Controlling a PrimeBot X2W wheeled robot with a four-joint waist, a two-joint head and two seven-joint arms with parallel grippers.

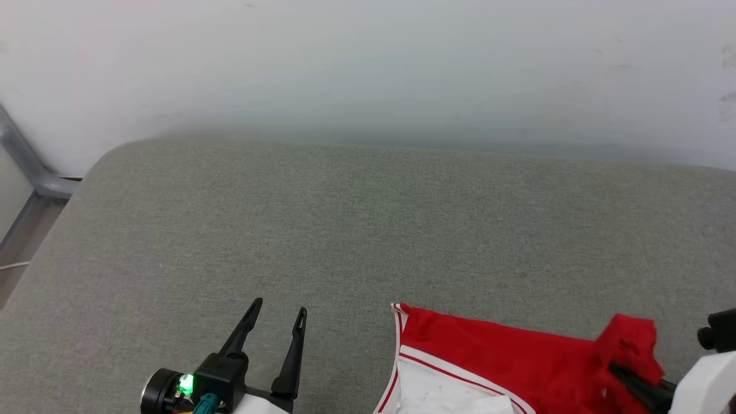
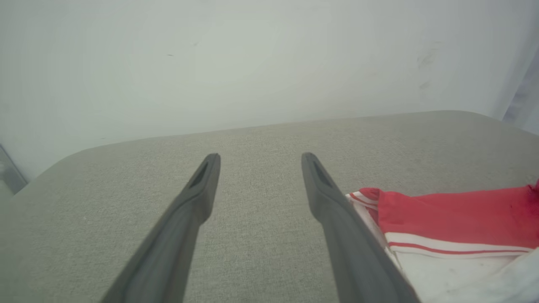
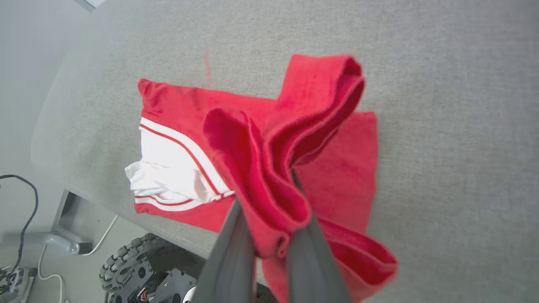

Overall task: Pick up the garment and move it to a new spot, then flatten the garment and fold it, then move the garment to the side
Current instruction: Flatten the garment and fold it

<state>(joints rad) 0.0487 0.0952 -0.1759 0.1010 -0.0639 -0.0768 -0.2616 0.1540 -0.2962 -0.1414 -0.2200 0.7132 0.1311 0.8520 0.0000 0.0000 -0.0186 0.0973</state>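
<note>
Bunching at five o'clock, the garment was pinched by the right fingers, likely for flattening, the left fingers parted.

Light was bright, soft and even; shadows on the grey cushion were faint. The far wall looked hazy, and fingers of the left gripper blurred near the lens.

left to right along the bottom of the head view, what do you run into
left gripper, open → garment, red with a white sleeve → right gripper, shut on the garment's bunched right end
</note>
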